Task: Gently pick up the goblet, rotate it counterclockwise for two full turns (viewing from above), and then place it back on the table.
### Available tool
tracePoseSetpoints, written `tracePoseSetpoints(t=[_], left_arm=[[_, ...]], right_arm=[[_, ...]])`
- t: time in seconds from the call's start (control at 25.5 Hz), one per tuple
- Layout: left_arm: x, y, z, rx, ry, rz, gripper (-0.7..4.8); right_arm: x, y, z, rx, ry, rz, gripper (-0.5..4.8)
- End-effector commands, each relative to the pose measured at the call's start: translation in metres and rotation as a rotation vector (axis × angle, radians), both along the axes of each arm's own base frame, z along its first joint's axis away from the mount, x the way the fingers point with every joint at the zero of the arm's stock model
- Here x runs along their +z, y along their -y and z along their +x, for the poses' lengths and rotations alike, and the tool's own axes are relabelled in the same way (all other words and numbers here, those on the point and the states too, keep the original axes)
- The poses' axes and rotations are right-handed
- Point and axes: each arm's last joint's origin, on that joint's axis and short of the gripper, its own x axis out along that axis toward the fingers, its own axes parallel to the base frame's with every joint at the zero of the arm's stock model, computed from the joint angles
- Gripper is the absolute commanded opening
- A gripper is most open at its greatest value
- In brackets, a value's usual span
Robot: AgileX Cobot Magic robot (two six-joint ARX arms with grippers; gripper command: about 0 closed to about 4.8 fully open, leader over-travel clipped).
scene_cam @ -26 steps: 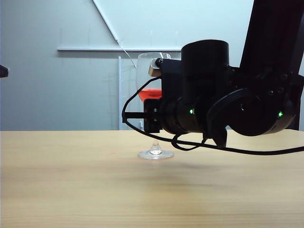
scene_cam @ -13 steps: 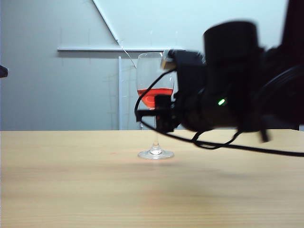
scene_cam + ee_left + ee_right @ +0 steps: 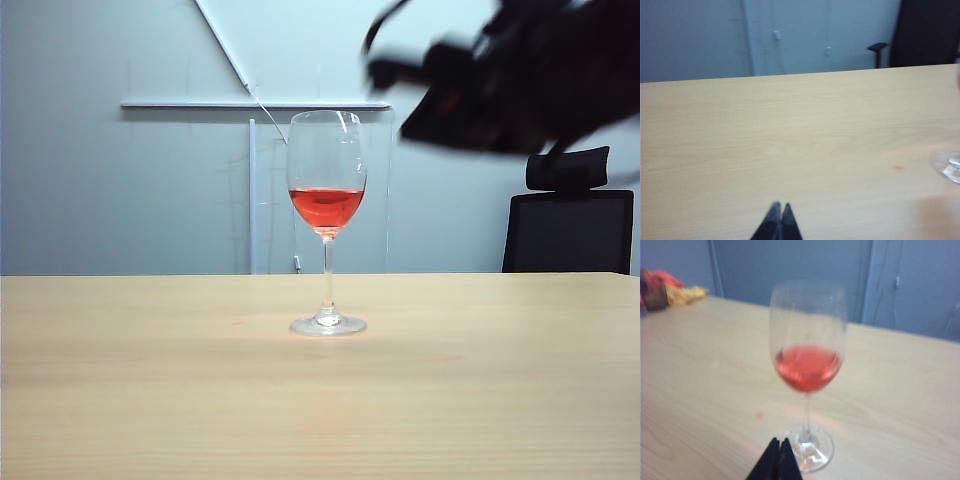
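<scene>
Clear glass formed the goblet [image 3: 327, 222], its tulip bowl holding red liquid above a thin stem and round flat foot, standing upright on the pale, fine-grained wooden table [image 3: 150, 400]. The right gripper [image 3: 779, 460], fingertips pressed together and empty, hung to the right of the goblet; a second earlier it had been level with the bowl. The left gripper [image 3: 779, 223], also pinched closed on nothing, sat low over the table, well apart from the goblet's foot.

A black office chair [image 3: 570, 220] stands behind the bench's far edge on the right of the exterior view, before a pale grey-blue wall [image 3: 120, 190]. A white horizontal rail [image 3: 200, 104] runs along that wall. Blurred red and yellow items [image 3: 670, 285] sit at a far bench corner in the right wrist view.
</scene>
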Motion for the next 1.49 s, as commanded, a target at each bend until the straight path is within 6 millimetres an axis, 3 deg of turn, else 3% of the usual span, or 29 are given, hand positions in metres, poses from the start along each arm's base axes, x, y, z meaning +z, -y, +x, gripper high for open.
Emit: tracePoseSetpoints(t=[0.04,0.23,0.51,1.49], left_arm=[[0.004,-0.008,0.000,0.082,0.036,-0.005,-0.05],[0.004,-0.012,0.000,0.120,0.033,-0.004,-0.05],[0.004,-0.013,0.000,0.134,0.033,-0.004,-0.05],[0.004,-0.017,0.000,0.167,0.033,-0.003,-0.05]], right_arm=[[0.017,0.018,-0.016,0.005,-0.022,-0.012,-0.06],[0.035,0.044,-0.036,0.003,0.002,0.020,-0.06],[0.037,0.063,-0.050,0.001,-0.030,0.016,-0.06],[0.038,0.067,-0.053,-0.017,-0.027,0.033,-0.06]])
